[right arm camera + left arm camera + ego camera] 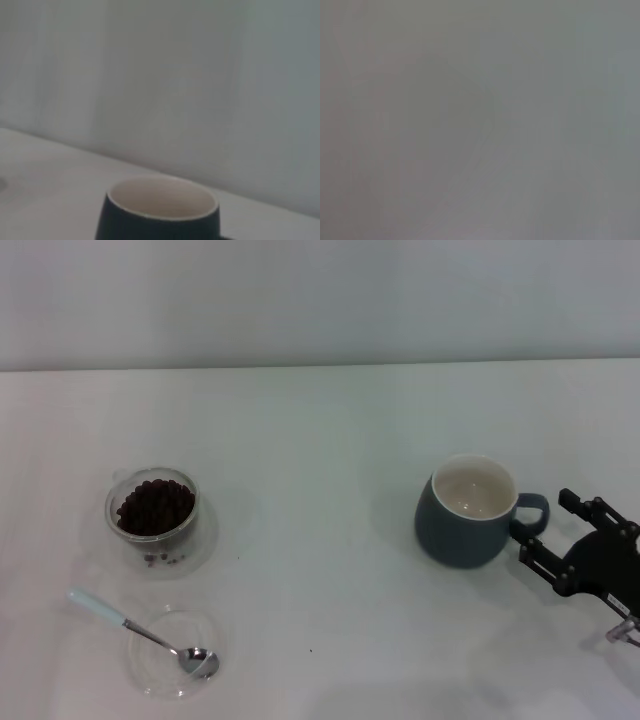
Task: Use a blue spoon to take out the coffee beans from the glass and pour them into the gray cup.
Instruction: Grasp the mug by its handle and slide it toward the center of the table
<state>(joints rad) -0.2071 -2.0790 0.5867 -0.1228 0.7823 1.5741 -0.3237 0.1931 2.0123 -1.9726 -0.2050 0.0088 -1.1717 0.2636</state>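
The glass [203, 523] stands at the left of the white table, filled with a heap of coffee beans [155, 506]. The blue spoon [128, 622] lies nearer to me, its metal bowl resting in a flat clear dish [150, 672] and its pale handle pointing left. The gray cup [462, 538] stands at the right, empty, its handle turned right; it also shows in the right wrist view [150, 227]. My right gripper [546, 528] is open just right of the cup, its fingertips on either side of the handle. The left gripper is out of view.
The table [320, 440] runs back to a pale wall. A few stray beans [160, 559] show low at the front of the glass. The left wrist view shows only a blank grey surface.
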